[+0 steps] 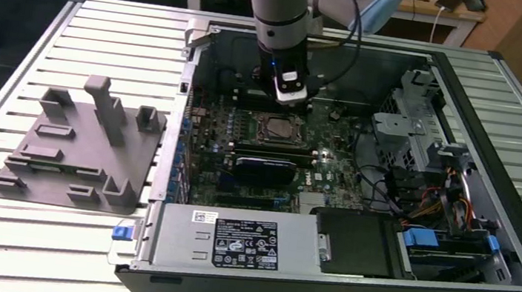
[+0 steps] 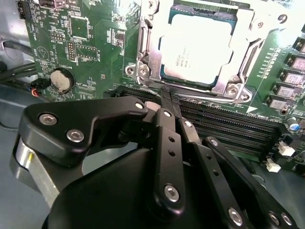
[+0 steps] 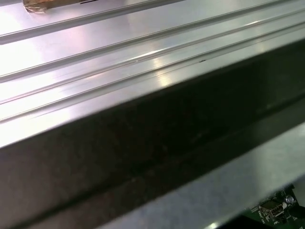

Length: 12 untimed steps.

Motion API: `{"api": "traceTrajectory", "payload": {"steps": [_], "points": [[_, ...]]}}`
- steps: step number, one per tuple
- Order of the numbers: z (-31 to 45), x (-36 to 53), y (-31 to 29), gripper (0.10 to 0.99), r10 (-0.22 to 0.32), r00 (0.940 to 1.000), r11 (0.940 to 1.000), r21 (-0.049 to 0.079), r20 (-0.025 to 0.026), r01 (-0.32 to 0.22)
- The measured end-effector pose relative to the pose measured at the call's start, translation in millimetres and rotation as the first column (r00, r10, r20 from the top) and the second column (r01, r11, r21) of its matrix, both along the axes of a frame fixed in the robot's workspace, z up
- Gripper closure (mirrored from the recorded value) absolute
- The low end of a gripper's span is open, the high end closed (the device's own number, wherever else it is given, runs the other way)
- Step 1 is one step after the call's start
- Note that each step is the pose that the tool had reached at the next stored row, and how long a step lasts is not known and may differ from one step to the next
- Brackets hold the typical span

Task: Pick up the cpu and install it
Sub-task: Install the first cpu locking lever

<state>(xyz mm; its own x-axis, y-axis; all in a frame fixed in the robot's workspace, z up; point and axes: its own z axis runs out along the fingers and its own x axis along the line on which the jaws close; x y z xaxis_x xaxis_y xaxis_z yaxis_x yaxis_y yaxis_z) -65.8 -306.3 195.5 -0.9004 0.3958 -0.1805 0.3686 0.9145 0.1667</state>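
Silver-grey metal catches the light where the cpu (image 2: 198, 45) lies flat in its socket (image 2: 240, 78) on the green motherboard (image 2: 90, 36), framed by the shiny steel retention bracket with its screws at the corners. In the exterior view the same chip (image 1: 275, 125) sits in the middle of the board inside the open computer case (image 1: 345, 276), which lies on its side on the ribbed aluminium table (image 1: 60, 241).

Just off the socket's edge, over the black memory slots (image 2: 238, 124), hangs the gripper (image 2: 167, 98). Its black fingers (image 2: 164, 143) are drawn together to a narrow point with nothing between them, and they are not touching the chip. From the exterior view the gripper (image 1: 289, 99) hangs from the arm (image 1: 280, 6), which comes straight down into the case just behind the socket.

A round coin battery (image 2: 62, 80) sits on the board near the socket. Well apart, toward the exterior view's left, a grey plastic fixture block (image 1: 81, 146) stands on the table beside the case. The first wrist view shows the table's ribs (image 3: 119, 52) and a dark case edge (image 3: 157, 143).
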Motion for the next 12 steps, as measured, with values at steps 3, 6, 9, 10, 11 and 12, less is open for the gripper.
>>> {"api": "traceTrajectory", "payload": {"steps": [3,6,9,10,11,12], "points": [[-0.8,0.0,-0.2,0.98,-0.002,1.0,1.0,-0.003,0.001,0.002],[-1.5,0.0,-0.3,0.98,-0.004,1.0,1.0,-0.006,0.0022,0.004],[-2.3,0.0,-0.4,0.98,-0.005,1.0,1.0,-0.007,0.0033,0.005],[-2.5,0.0,-0.4,0.98,-0.005,1.0,1.0,-0.007,0.0033,0.005],[-2.8,0.0,-0.4,0.98,-0.005,1.0,1.0,-0.007,0.0035,0.005],[-2.9,0.0,-0.4,0.98,-0.005,1.0,1.0,-0.007,0.0034,0.005]]}}
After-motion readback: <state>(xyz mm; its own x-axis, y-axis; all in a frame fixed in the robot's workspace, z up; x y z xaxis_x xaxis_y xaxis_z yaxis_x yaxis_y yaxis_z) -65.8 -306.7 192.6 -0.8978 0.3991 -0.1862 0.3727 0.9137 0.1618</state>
